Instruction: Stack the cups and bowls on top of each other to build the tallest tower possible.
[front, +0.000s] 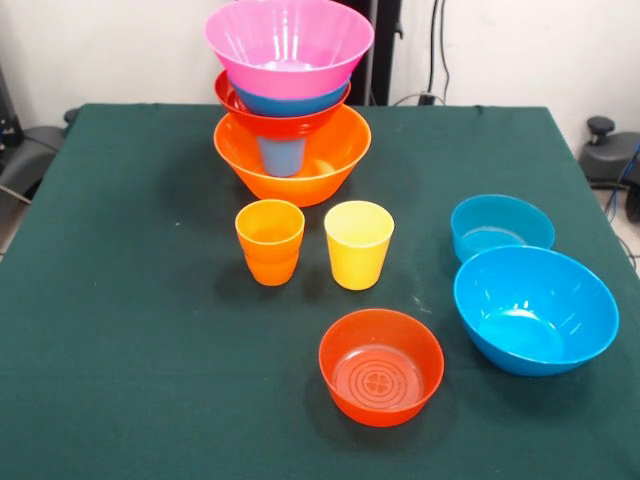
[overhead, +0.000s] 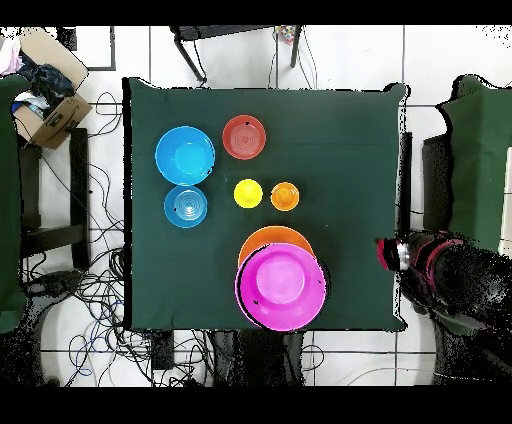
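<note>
The tower stands on a big orange translucent plastic bowl (front: 290, 158) near the far edge of the green-covered table (front: 130, 330). A small blue tapered tumbler (front: 281, 155) stands inside that bowl. On the tumbler rests a red-orange glossy bowl (front: 275, 124). A blue bowl (front: 290, 100) is nested in that one, and a big pink bowl (front: 290, 45) sits on top.

In the front view, an orange tumbler with a stepped base (front: 270, 242) stands upright just in front of the big orange bowl. A yellow tumbler (front: 358, 244) is beside it, close but apart. Further in front of the big orange bowl lies a second red-orange bowl (front: 381, 366), open side up. Well off to the picture's right of the big orange bowl sit a smaller blue bowl (front: 501, 227) and a larger blue bowl (front: 535, 310), just beside each other.

In the overhead view, the red and black arm (overhead: 425, 260) lies beyond the table's edge, level with the big orange bowl and well apart from it. It touches nothing. Its gripper (overhead: 392, 252) is open.
</note>
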